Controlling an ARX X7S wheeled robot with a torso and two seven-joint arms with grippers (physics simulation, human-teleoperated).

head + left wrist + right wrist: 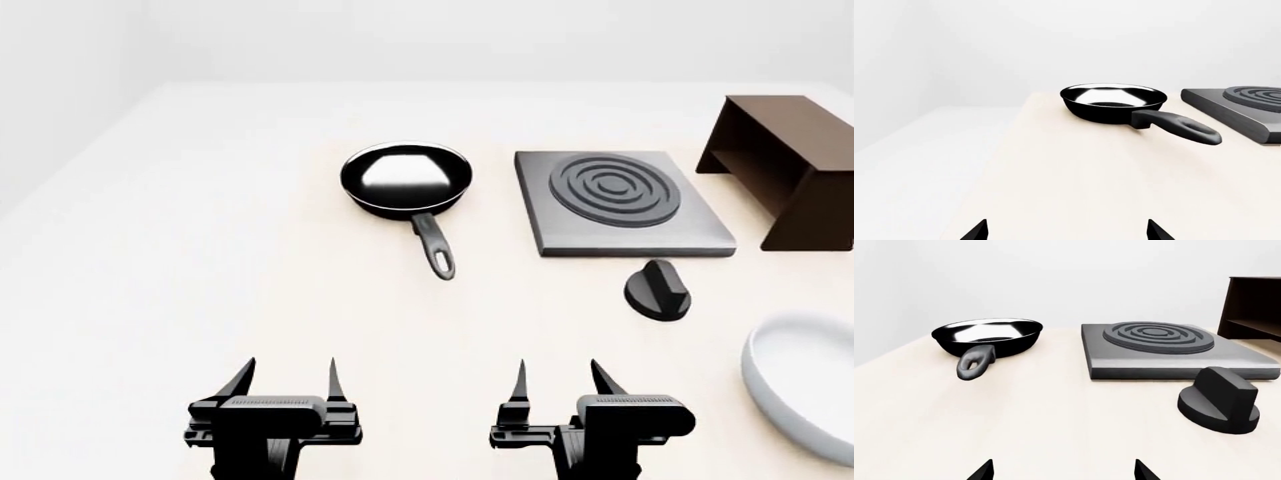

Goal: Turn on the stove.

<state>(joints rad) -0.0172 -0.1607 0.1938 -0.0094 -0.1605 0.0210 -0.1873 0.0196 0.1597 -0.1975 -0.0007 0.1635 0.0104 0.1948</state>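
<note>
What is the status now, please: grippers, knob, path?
Left gripper and right gripper open, empty. Small round black ridged knob untouched, before flat grey metal hotplate. Nothing between right gripper and knob.

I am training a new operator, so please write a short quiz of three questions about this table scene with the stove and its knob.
1. True or false: the frying pan sits on the stove.
2. Which gripper is nearer the knob: A) left gripper B) right gripper?
3. Fill in: both grippers are ____ and hold nothing.

Key:
1. False; the pan rests on the table beside the stove.
2. B.
3. open.
</note>
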